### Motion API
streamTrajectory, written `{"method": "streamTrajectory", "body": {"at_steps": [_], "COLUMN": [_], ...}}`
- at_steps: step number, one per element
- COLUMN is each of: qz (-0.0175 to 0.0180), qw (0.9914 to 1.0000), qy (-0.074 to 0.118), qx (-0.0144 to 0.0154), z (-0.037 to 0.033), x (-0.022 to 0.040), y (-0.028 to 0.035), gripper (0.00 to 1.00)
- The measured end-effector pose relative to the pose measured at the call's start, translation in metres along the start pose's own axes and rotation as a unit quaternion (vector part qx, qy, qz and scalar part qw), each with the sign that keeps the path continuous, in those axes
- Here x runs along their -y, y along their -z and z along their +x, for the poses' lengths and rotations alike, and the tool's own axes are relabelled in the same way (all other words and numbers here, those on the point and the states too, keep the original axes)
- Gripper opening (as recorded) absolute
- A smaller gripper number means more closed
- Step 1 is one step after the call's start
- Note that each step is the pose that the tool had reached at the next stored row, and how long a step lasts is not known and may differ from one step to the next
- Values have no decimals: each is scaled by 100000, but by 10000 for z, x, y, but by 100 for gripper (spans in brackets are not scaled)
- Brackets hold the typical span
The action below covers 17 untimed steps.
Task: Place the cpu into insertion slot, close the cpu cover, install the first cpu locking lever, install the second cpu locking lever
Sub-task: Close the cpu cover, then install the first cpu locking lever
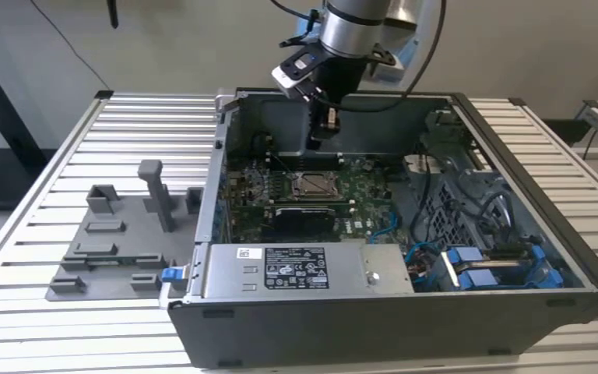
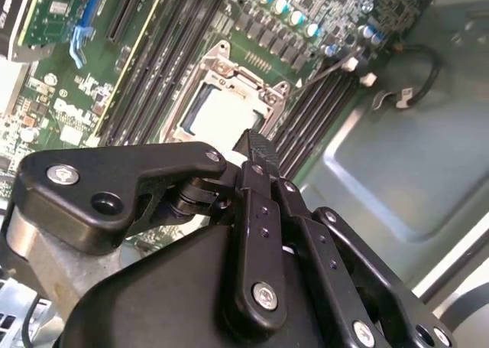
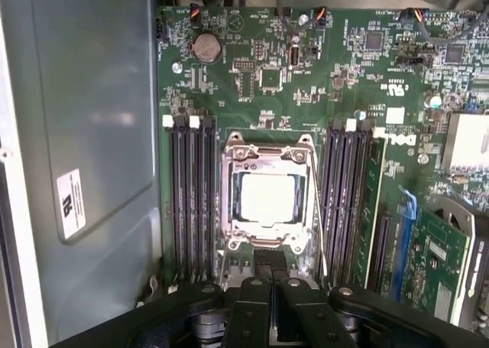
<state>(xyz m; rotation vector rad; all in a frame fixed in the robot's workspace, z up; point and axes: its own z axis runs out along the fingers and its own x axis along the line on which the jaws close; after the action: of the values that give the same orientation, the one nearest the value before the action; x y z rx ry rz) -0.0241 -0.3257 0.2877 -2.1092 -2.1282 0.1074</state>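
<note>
So the open computer case sits on a slatted metal table, with a gray fixture tray beside it on the exterior view's left. Inside the case the green motherboard lies flat on the bottom. The power supply fills the near end, and a tangle of blue cables sits toward the exterior view's right.

The insertion slot is in the middle of the board, and the cpu is already seated in it, silvery top facing up. The cpu cover looks folded down flat over it, with the chip showing through its window. A thin wire lever runs along one side of the socket, between it and the memory slots. I can't tell if it's latched. There's another bank of memory slots on the other side, and a coin battery further off on the board.

The arm comes down from above with its wrist pointing pretty much straight into the case. The gripper hangs over the board just beyond the socket's far edge in the exterior view, above it and not touching anything I can see. In both wrist views the gripper has its fingers pinched together with nothing between them.
</note>
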Motion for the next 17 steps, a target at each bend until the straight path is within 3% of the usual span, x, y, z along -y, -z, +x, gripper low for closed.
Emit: {"method": "streamTrajectory", "body": {"at_steps": [6, 17], "qz": [-456, -505], "qw": [99999, 99999], "qy": [22, 24], "qx": [3, 11], "z": [2, 5], "x": [150, 370], "y": [-5, -20], "gripper": [11, 11]}}
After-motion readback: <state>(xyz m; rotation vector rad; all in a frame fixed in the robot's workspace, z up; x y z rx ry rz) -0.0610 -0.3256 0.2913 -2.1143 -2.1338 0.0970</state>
